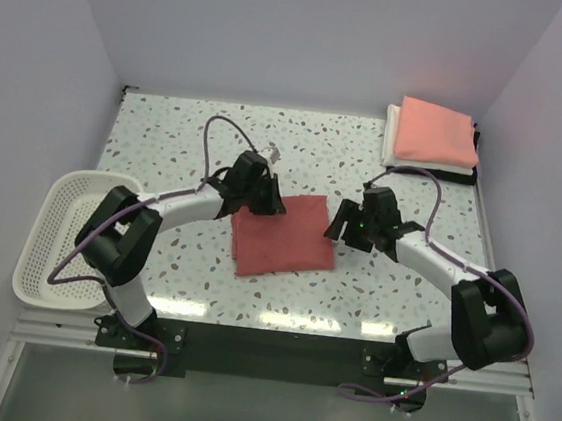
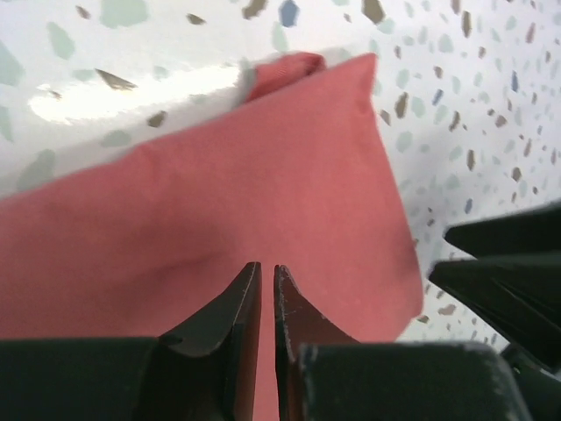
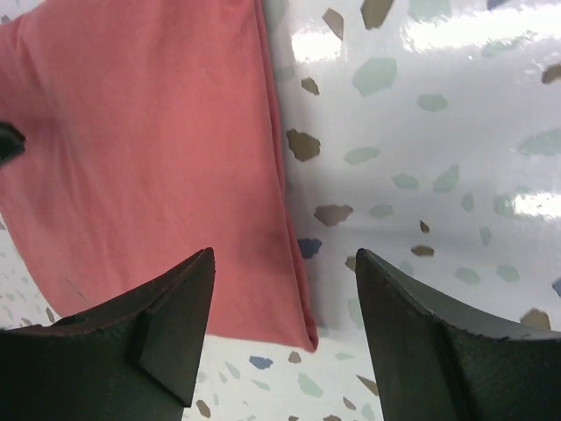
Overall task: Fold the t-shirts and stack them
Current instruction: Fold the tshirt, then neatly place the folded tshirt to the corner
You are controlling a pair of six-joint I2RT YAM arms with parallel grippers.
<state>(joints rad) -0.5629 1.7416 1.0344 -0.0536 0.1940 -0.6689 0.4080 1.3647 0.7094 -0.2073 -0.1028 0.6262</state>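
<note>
Brick-red t-shirt (image 1: 283,236), folded to a rough rectangle, flat at the middle of the speckled tabletop (image 1: 169,128). Left fingers (image 2: 230,311) over the middle of its far part, barely parted, only a thin slit between, nothing pinched. Right fingers (image 3: 175,303) spread wide above its right edge, holding nothing. Stack of folded t-shirts (image 1: 432,134), salmon-pink on top, at the far right corner. White mesh basket (image 1: 57,237) at near left.

Left hand (image 2: 266,268), seemingly barely parted, hovers over brick-red t-shirt (image 2: 245,184).
</note>
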